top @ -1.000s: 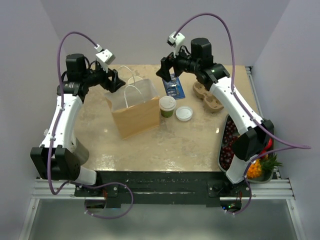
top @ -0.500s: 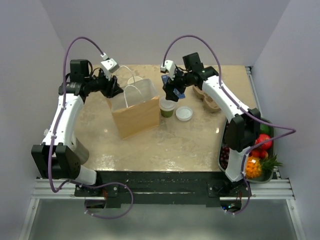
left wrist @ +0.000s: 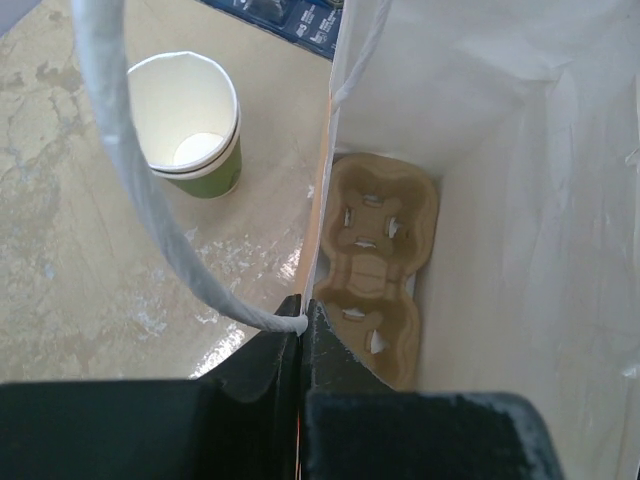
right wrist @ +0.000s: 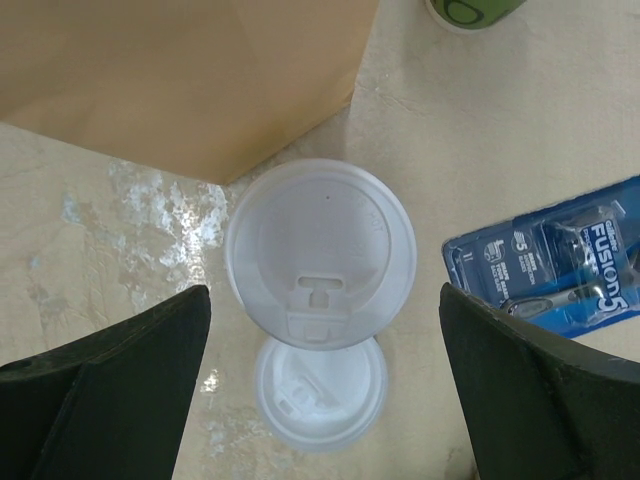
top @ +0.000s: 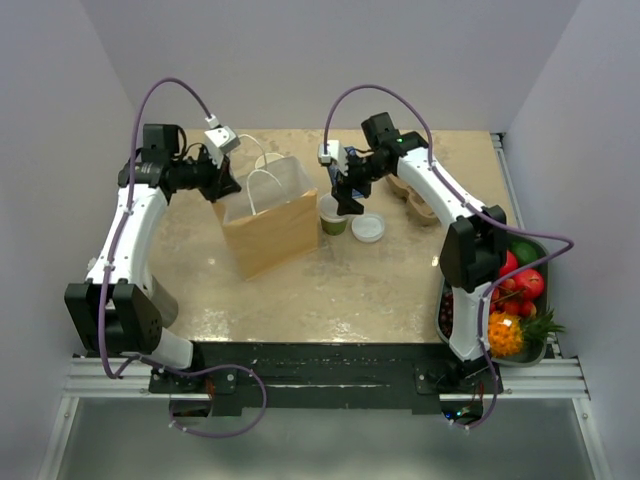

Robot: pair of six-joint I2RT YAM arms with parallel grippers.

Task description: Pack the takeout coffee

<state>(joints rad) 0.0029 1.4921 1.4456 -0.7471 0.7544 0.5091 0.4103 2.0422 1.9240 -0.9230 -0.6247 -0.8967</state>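
The takeout coffee (right wrist: 320,245), a green cup under a white lid (top: 333,213), stands just right of the brown paper bag (top: 265,220). My right gripper (right wrist: 325,300) hangs open directly above it, one finger on each side of the lid, touching nothing; from above the gripper (top: 346,196) covers part of the cup. My left gripper (left wrist: 300,318) is shut on the bag's rim where a white cord handle (left wrist: 130,170) is attached, at the bag's back left corner (top: 222,182). A cardboard cup carrier (left wrist: 375,260) lies inside the bag.
A loose white lid (top: 368,228) lies right of the coffee. A lidless green cup (left wrist: 190,125) stands behind the bag. A blue razor pack (right wrist: 560,265) and a second carrier (top: 420,198) lie at the back right. A fruit tray (top: 448,300) sits at the right edge.
My left gripper has closed on the bag's rim. My right arm has swung forward and down over the lidded cup, its jaws spreading wide.
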